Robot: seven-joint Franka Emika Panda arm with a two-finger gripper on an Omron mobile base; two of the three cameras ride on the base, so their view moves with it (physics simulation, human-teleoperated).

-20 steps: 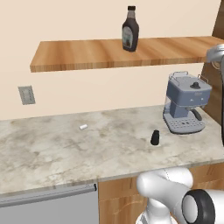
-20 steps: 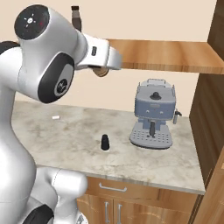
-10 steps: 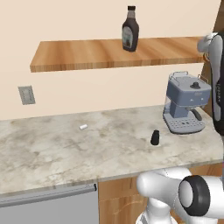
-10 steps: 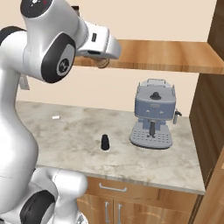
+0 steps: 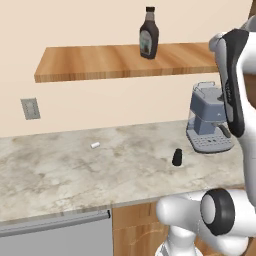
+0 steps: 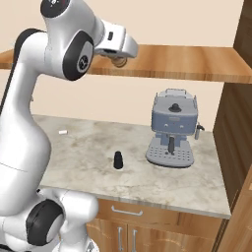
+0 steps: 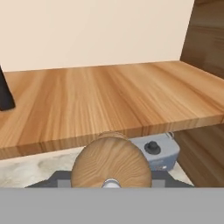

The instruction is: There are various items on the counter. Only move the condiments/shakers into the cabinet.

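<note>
Tool (image 6: 119, 61) grips the wooden mill (image 7: 111, 165), which we have raised from below the cabinet (image 7: 113, 105) edge to shelf height. We judge placement comes next. Syrup bottle (image 5: 149, 34) stands shelved; black shaker (image 5: 177, 157) remains on the surface (image 5: 75, 170).

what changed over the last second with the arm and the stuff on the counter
The claw, carrying the tan wooden mill, rose toward the wooden shelf's front edge. The dark syrup bottle, small black shaker, tiny white cylinder and coffee machine stayed put.
</note>
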